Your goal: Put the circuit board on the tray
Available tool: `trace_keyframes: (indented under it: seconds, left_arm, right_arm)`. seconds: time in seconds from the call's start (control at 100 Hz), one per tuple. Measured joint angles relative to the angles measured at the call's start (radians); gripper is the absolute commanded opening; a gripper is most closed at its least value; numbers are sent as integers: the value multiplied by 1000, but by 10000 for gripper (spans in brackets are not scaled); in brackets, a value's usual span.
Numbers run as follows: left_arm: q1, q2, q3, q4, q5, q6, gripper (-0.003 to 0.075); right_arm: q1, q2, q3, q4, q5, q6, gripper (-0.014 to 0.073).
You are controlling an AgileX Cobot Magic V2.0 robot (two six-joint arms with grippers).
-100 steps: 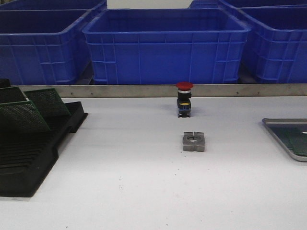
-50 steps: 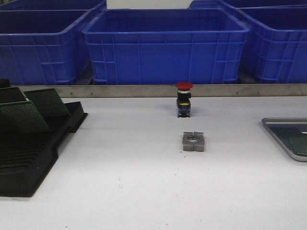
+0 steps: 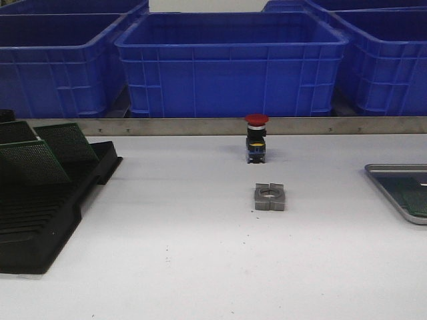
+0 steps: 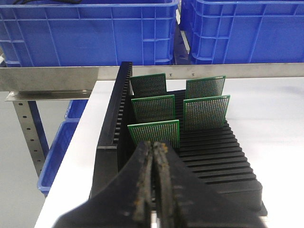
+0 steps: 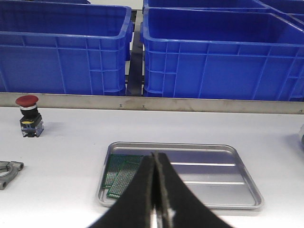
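Evidently between picks: neither arm holds board. Left gripper (image 4: 153,180) fingers pressed together, empty, poised just short of black rack (image 4: 118,123) at table's left edge, nearest circuit board (image 4: 153,133) upright in slot. Next: spread fingers, pinch board's top edge. Right gripper (image 5: 156,190) likewise pressed together, empty, before tray (image 5: 247,183) at right edge; boards already lie inside.

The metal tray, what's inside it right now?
The tray holds green circuit boards lying flat at one end; the rest is bare smooth floor. The shut right gripper hides part of them, so their count is unclear.
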Motion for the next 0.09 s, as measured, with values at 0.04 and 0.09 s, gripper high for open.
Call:
trace_keyframes:
  seconds: [0.04,0.09]
  left_arm:
    - [0,0,0,0,0,0,-17]
    - [0,0,0,0,0,0,-17]
  right_arm:
    - [0,0,0,0,0,0,-64]
    - [0,0,0,0,0,0,-64]
